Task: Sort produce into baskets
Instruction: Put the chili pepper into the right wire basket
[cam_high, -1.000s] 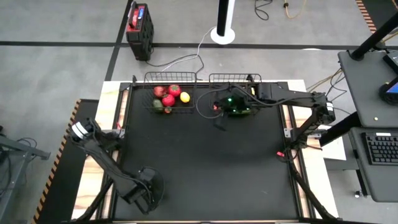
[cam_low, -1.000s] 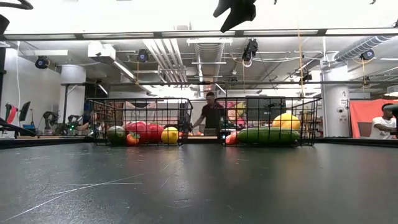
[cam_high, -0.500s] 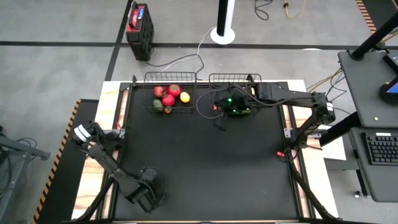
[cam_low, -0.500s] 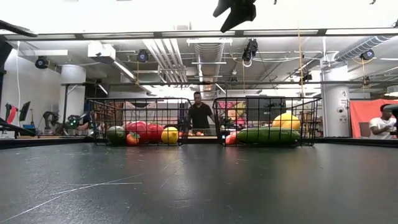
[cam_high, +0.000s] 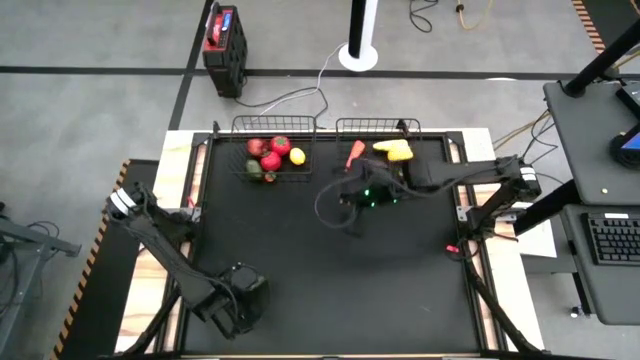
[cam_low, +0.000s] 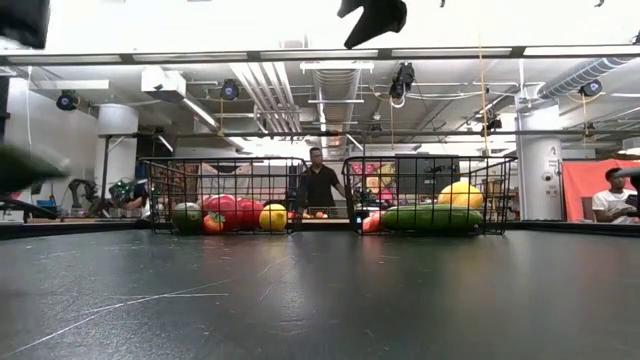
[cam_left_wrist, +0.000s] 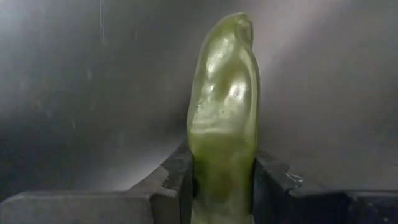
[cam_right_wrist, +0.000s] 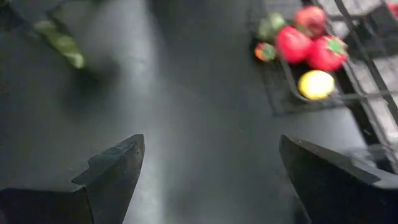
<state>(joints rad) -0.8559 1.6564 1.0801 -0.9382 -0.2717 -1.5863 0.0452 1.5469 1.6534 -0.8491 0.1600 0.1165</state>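
My left gripper (cam_high: 238, 305) is at the table's near left, shut on a long green vegetable (cam_left_wrist: 225, 106); both also show far off in the right wrist view (cam_right_wrist: 59, 42). My right gripper (cam_high: 358, 196) is open and empty, high over the table just in front of the right basket (cam_high: 378, 124). That basket holds an orange carrot (cam_high: 355, 153), a yellow piece (cam_high: 393, 150) and a green cucumber (cam_low: 432, 218). The left basket (cam_high: 275, 125) holds red tomatoes (cam_high: 271, 159), a lemon (cam_high: 297, 156) and a dark green piece (cam_high: 253, 168). My left gripper pinches the green vegetable by its two long sides (cam_left_wrist: 198, 180) between the two fingers, near one end. The vegetable lies along the fingers and sticks out well past their tips. The right wrist view shows its shadow apart from it on the table.
Both baskets stand side by side at the table's far edge. A red-and-black box (cam_high: 222, 40) and a white post base (cam_high: 358, 55) stand on the floor beyond. The black mat (cam_high: 330, 260) is bare between the arms. People (cam_low: 318, 188) show in the room behind.
My right gripper has drawn back from over the right basket toward the table's near edge, uncovering the carrot and the yellow piece. My left arm has shifted at the near left, and a blurred dark shape has come into the low view's left edge.
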